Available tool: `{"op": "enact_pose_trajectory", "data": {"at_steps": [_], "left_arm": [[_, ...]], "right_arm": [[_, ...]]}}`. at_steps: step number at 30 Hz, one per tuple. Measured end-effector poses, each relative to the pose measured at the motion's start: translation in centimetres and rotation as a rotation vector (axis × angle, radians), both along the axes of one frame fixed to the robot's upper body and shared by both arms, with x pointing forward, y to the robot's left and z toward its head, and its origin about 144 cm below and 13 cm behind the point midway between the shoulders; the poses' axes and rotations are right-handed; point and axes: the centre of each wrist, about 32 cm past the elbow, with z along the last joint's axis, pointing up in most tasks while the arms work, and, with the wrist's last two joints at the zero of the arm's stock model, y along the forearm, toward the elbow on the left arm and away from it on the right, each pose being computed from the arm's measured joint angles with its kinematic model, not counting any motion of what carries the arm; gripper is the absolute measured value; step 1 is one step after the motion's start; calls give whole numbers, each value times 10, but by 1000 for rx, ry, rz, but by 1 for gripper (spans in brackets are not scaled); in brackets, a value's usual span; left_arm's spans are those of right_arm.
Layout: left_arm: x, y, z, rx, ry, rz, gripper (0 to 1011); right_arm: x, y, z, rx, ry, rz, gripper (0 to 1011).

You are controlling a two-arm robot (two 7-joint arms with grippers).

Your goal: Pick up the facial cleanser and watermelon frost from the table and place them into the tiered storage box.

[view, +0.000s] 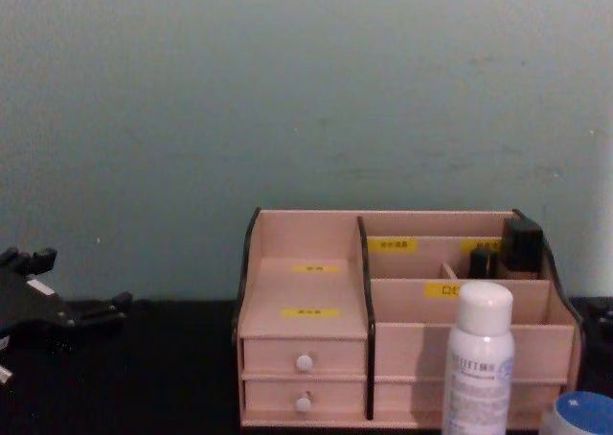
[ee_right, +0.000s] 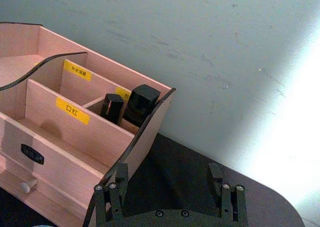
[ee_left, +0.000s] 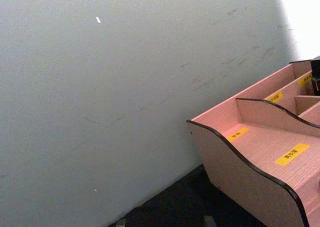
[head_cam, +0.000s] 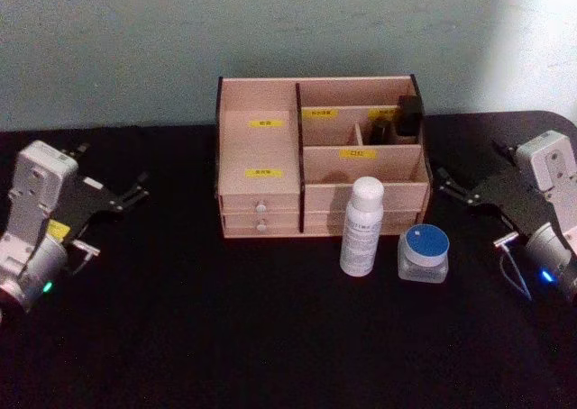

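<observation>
While both arms rest at tabletop (head_cam: pixel 180 337) edges, left gripper (head_cam: pixel 141 187) and right gripper (head_cam: pixel 442 183) are empty, jaws spread apart. White bottle (head_cam: pixel 362 226) and blue-lidded jar (head_cam: pixel 424 253) stand just before tiered storage box (head_cam: pixel 261 170), robot's right half. Judged light, rigid, smooth. Bottle tall and tippy: grip mid-body. Jar: grip across sides below lid. Right wrist view shows dark containers (ee_right: pixel 142 102) in rear compartment close up. Chest view shows bottle's side profile.

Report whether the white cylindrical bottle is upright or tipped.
Upright: the white cylindrical bottle stands on its base on the black table, cap uppermost.
</observation>
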Motion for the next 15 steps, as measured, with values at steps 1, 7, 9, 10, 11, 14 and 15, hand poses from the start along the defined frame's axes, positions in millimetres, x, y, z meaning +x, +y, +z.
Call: {"op": "enact_pose_trajectory", "data": {"at_steps": [1, 7, 9, 10, 11, 14, 15], "left_arm": [[0, 0, 0, 0, 0, 0, 1001], [0, 0, 0, 0, 0, 0, 1001], [0, 0, 0, 0, 0, 0, 1001], [0, 0, 0, 0, 0, 0, 1001], [0, 0, 0, 0, 0, 0, 1001], [0, 0, 0, 0, 0, 0, 1001], [0, 0, 0, 0, 0, 0, 1001]], "right_arm": [[0, 0, 0, 0, 0, 0, 1002], [0, 0, 0, 0, 0, 0, 1003], [0, 0, 0, 0, 0, 0, 1003], [0, 0, 0, 0, 0, 0, 1002], [0, 0, 0, 0, 0, 0, 1002], [0, 0, 0, 0, 0, 0, 1002], [0, 0, 0, 0, 0, 0, 1002]]}}
